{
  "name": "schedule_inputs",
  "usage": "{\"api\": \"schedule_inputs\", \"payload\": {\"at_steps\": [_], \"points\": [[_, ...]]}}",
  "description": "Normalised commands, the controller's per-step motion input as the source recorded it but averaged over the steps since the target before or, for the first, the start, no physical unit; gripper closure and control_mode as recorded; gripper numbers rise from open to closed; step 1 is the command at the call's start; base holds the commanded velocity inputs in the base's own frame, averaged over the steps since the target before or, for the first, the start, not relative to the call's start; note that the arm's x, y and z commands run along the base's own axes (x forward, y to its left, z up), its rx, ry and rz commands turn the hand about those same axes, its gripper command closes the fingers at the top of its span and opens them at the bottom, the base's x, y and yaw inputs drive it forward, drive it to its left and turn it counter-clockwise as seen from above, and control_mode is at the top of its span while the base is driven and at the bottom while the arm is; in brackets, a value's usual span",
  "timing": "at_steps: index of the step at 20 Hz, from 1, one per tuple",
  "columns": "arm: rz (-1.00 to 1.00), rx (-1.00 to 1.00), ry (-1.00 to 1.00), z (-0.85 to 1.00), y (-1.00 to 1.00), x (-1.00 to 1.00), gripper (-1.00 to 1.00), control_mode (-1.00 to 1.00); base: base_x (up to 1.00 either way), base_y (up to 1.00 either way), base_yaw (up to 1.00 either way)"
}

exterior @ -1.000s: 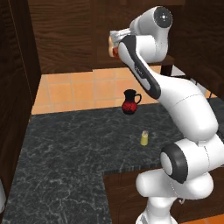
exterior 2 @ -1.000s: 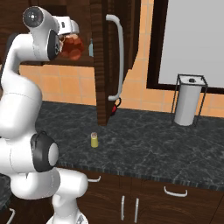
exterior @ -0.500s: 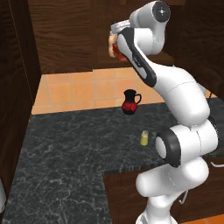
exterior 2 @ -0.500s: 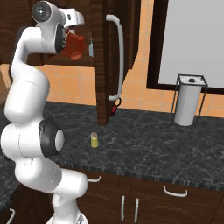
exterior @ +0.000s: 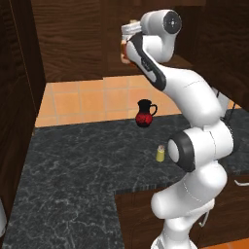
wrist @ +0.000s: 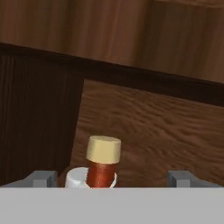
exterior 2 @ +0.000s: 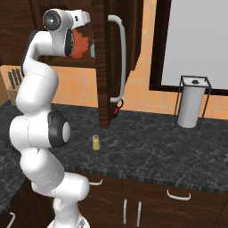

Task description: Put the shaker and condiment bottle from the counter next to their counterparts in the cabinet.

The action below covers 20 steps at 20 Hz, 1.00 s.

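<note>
My gripper (wrist: 111,179) is up at the cabinet (exterior: 78,44) and stands open. Its grey fingertips (wrist: 41,178) sit wide on either side of the condiment bottle (wrist: 103,153), clear of its tan cap and red-brown neck. Just left of the neck shows a white cap (wrist: 74,177) of a counterpart bottle. From the base views the red-brown bottle (exterior 2: 80,44) is on the cabinet shelf, half hidden by my arm (exterior: 124,52). The small yellow-green shaker (exterior: 159,153) stands upright on the dark counter (exterior: 73,165), well below the hand (exterior 2: 95,142).
A dark red-black jug (exterior: 144,113) stands on the counter by the orange tiles. The open cabinet door (exterior 2: 103,67) with its white handle (exterior 2: 119,58) hangs right of my hand. A paper towel holder (exterior 2: 191,107) is at the far right. A knife block (exterior 2: 13,78) sits at the left.
The jaws have opened off the condiment bottle, which stays in the cabinet. The arm's elbow has swung and straightened; the hand stays by the shelf.
</note>
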Motion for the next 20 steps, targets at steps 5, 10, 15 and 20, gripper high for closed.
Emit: {"api": "schedule_inputs", "payload": {"at_steps": [5, 10, 15, 20], "points": [[0.0, 0.0, -0.26, 0.1, 0.0, -0.11, -1.0, -1.0, 0.0, 0.0, 0.0], [0.0, 0.0, -0.42, 0.45, 0.0, -0.75, -1.0, -1.0, 0.0, 0.0, 0.0], [0.0, 0.0, -0.43, 0.56, 0.0, -0.74, -1.0, -1.0, 0.0, 0.0, 0.0], [0.0, 0.0, -0.15, -0.03, 0.0, -0.98, -1.0, -1.0, 0.0, 0.0, 0.0]]}}
